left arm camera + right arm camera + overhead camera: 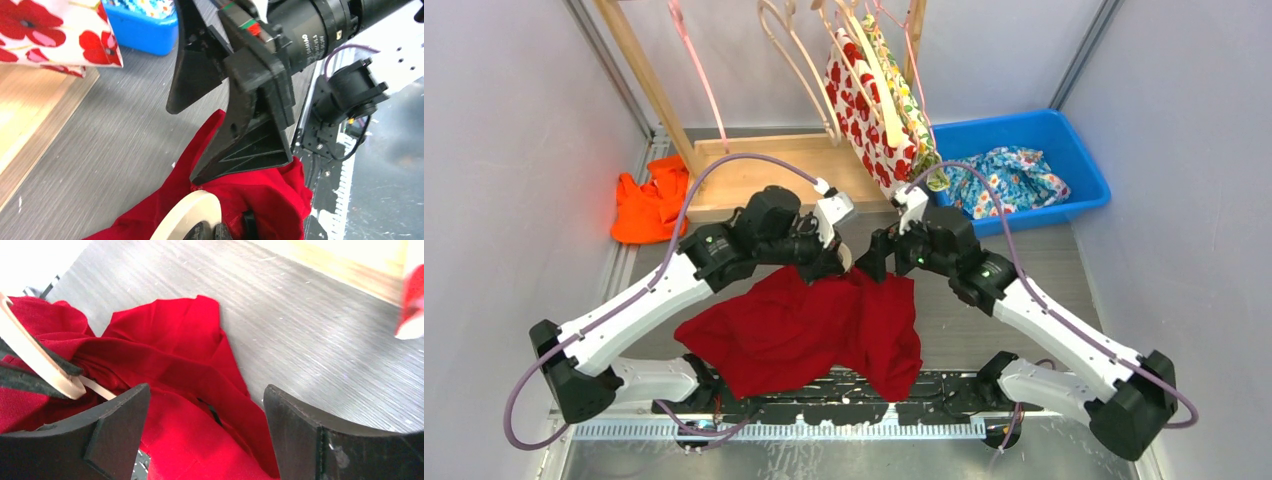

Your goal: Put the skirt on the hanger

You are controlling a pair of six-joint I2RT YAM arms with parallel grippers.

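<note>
The red skirt (814, 330) hangs from the hanger above the grey table between the two arms, and also shows in the wrist views (265, 195) (175, 365). My left gripper (832, 262) (216, 232) is shut on a pale wooden hanger (846, 255) (192, 215) (35, 360), whose end pokes into the skirt's folds. My right gripper (879, 262) (207, 415) stands open just above the skirt's top edge, close beside the hanger's end, with only loose fabric below its fingers (115, 425). Most of the hanger is hidden by cloth and arms.
A wooden rack (754, 170) at the back carries bare hangers (799, 60), a pink one (694, 70) and a red-flowered garment (874, 110). A blue bin (1074, 150) with patterned cloth sits back right. An orange cloth (649, 205) lies back left.
</note>
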